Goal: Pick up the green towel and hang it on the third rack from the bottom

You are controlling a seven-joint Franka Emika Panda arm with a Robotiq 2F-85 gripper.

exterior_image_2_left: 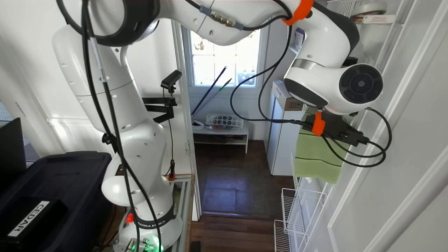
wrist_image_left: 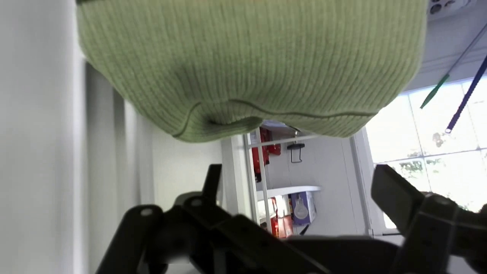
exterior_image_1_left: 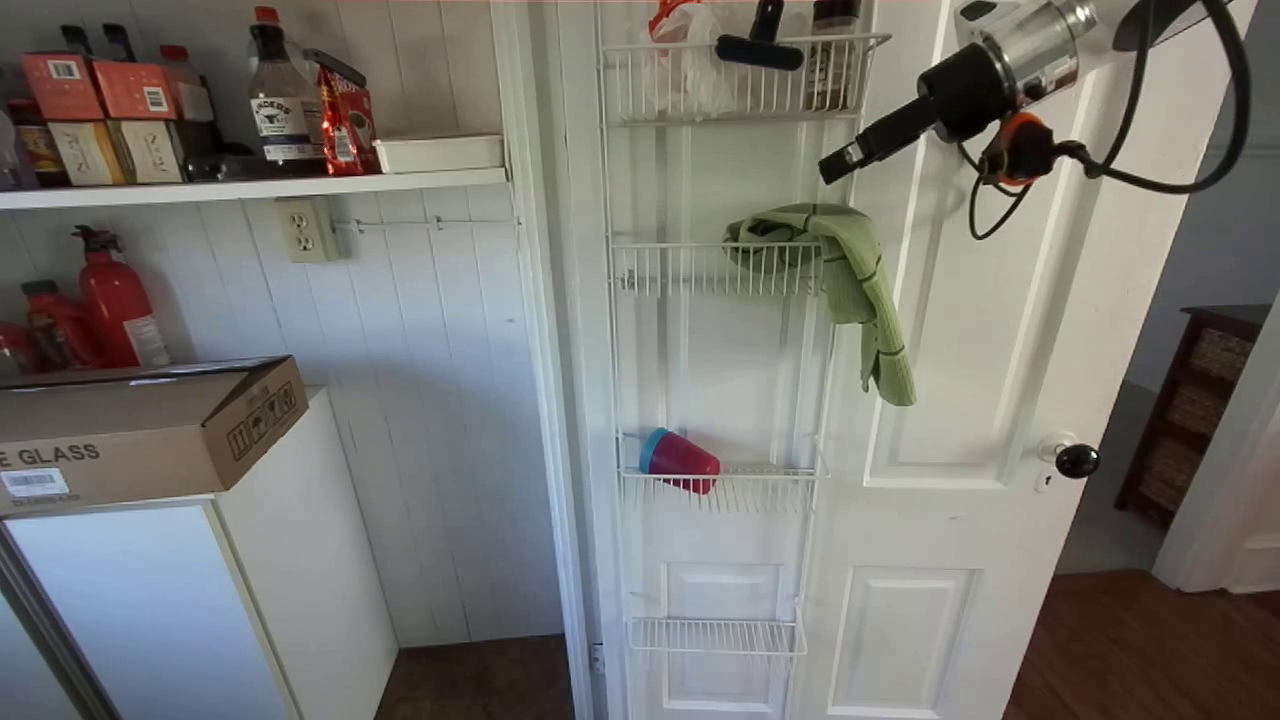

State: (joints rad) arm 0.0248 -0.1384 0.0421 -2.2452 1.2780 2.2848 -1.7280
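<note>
The green towel (exterior_image_1_left: 850, 265) with dark lines lies draped over the right end of the third rack from the bottom (exterior_image_1_left: 680, 270), with a long end hanging down past the rack's side. It also shows below the wrist in an exterior view (exterior_image_2_left: 315, 157) and fills the top of the wrist view (wrist_image_left: 247, 64). My gripper (exterior_image_1_left: 840, 165) is just above the towel and apart from it, level with the gap below the top rack. In the wrist view the gripper's fingers (wrist_image_left: 296, 175) are wide apart with nothing between them. The fingertips are hidden in an exterior view, where the gripper body (exterior_image_2_left: 339, 129) shows.
The white door (exterior_image_1_left: 960, 400) carries the racks. The top rack (exterior_image_1_left: 740, 85) holds a plastic bag (exterior_image_1_left: 690, 70) and a bottle. The second rack from the bottom (exterior_image_1_left: 760, 490) holds a red cup (exterior_image_1_left: 685, 460). The bottom rack (exterior_image_1_left: 720, 637) is below. Cables loop beside the wrist.
</note>
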